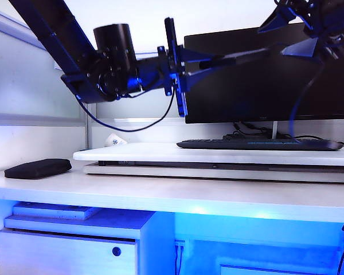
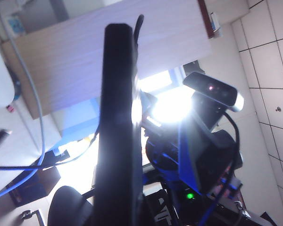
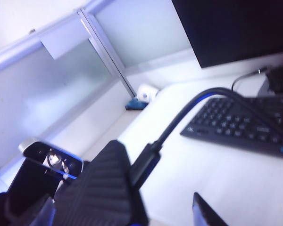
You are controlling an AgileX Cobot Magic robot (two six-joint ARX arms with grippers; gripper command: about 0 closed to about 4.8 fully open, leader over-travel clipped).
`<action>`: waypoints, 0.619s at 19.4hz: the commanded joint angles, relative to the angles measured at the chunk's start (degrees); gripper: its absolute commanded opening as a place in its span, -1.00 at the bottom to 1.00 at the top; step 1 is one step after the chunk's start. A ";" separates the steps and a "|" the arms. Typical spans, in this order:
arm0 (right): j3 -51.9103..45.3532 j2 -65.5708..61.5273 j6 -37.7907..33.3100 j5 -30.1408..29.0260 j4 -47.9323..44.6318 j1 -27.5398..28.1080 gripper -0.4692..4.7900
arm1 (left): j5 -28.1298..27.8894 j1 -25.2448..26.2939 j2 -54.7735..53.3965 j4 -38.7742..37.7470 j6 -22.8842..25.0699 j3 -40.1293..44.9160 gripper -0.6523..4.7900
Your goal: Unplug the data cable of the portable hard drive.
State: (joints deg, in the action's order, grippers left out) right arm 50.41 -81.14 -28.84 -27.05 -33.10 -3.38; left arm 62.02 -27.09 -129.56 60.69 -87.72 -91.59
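Clamping the portable hard drive [image 1: 175, 66] aloft, left gripper [image 1: 171, 69] faces right gripper [image 1: 301, 31], apparently wide by the data cable [image 3: 179, 122].

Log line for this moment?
left tool: shut on portable hard drive, raised | right tool: open, at data cable plug | unplugged: cannot tell

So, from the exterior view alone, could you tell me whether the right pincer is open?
Observer: Yes; the right wrist view shows the right pincer open above the desk, fingers apart.
Operator: Is the data cable near it?
Observer: The data cable has its plug end against the ribbed portable hard drive.
Operator: And the left pincer?
Observer: Raised before the monitor, the left pincer grips the portable hard drive; its wrist view shows only the drive's thin edge, no socket.
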 commanded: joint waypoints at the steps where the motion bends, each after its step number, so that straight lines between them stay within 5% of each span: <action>1: 1.90 -1.42 -1.44 -0.09 -1.51 0.00 0.58 | 1.22 -0.42 1.68 2.49 0.26 -0.50 -0.78; 4: 3.06 -2.95 -2.75 -0.26 -1.88 -0.02 0.57 | 1.42 -0.72 1.99 2.69 -0.15 -0.57 -0.78; 8: 3.21 -2.95 -2.71 -0.09 -3.34 -0.02 0.09 | 1.46 -0.79 2.03 2.82 -0.20 -0.57 -0.78; 12: 3.30 -2.95 -2.71 -0.09 -3.65 -0.02 -0.06 | 1.44 -0.79 2.03 2.82 -0.20 -0.57 -0.78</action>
State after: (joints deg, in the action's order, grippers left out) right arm 53.25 -84.36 -31.51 -27.05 -35.68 -3.40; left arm 63.44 -27.83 -128.16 61.95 -88.16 -91.70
